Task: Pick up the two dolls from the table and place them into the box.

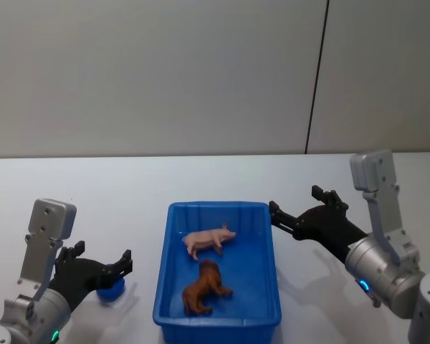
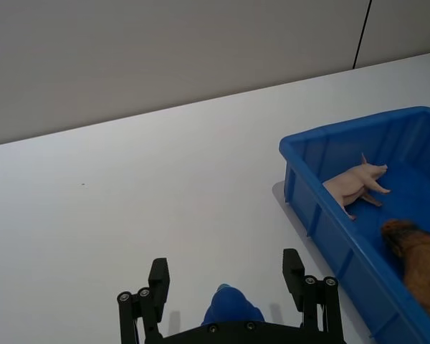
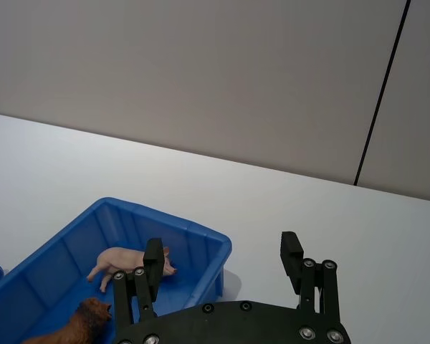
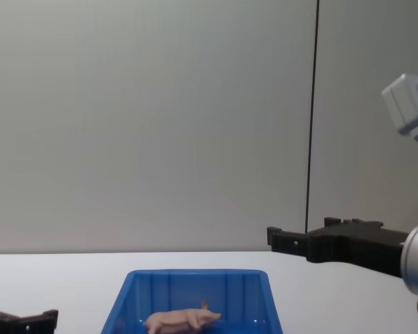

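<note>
1. Head view: the blue box point(image 1: 217, 315) stands on the white table point(image 1: 93, 193) near its front edge, about midway between the two arms. The pink pig point(image 1: 208, 239) lies in the far half of the box, and the brown lion point(image 1: 205, 288) lies in the near half, just beside the pig but apart from it. The left gripper point(image 1: 126, 261) sits low over the table to the left of the box, its fingers spread and holding nothing; a small blue object point(image 1: 112, 290) sits below them. The right gripper point(image 1: 295, 208) hangs to the right of the box, close to its far right corner, fingers parted and empty.

2. Left wrist view: the left gripper point(image 2: 226, 276) has its two fingers point(image 2: 158, 279) wide apart over bare table, with the small blue object point(image 2: 231, 308) between their bases. The box point(image 2: 322, 215) stands off to one side with the pig point(image 2: 355, 185) and the lion point(image 2: 419, 265) inside.

3. Right wrist view: the right gripper point(image 3: 222, 254) is spread wide with nothing between its fingers point(image 3: 292, 251). Beyond one finger, the box point(image 3: 201, 240) holds the pig point(image 3: 122, 259) and the lion point(image 3: 79, 326).

4. Chest view: the right gripper point(image 4: 275, 238) reaches in from the right, beside the box point(image 4: 195, 282) and higher than its rim. The pig point(image 4: 181, 320) shows inside, near the back wall.
</note>
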`<state>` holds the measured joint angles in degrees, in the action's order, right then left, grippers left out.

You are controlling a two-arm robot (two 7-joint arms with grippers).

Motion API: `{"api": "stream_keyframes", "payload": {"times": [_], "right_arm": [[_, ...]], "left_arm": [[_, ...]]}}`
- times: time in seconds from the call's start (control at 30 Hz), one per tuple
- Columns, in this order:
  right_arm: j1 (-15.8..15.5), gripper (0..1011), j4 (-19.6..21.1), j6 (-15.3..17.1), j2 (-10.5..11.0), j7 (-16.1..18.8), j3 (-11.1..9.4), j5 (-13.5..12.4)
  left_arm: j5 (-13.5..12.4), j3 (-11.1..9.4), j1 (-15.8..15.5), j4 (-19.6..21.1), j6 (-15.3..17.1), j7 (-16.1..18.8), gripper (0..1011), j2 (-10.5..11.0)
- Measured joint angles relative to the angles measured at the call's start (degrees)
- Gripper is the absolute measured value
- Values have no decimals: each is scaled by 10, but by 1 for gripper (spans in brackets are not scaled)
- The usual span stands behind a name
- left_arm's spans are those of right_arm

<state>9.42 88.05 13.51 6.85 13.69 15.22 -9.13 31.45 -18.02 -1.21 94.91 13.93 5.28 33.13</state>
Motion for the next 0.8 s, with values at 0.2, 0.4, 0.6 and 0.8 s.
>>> {"api": "stream_keyframes", "payload": {"times": [0.2,0.4,0.6,0.8], "right_arm": [[0,1001,0,0,0,0,0,0],[0,1001,0,0,0,0,0,0],[0,1001,0,0,0,0,0,0],[0,1001,0,0,0,0,0,0]], "left_arm": [[2,2,-5,-23,-1,-16,1001,-5],[3,2,-8,-40,-3,-28,1001,-8],[4,3,-13,-57,-4,-44,996,-12],[4,4,-17,-69,-2,-57,882,-15]]}}
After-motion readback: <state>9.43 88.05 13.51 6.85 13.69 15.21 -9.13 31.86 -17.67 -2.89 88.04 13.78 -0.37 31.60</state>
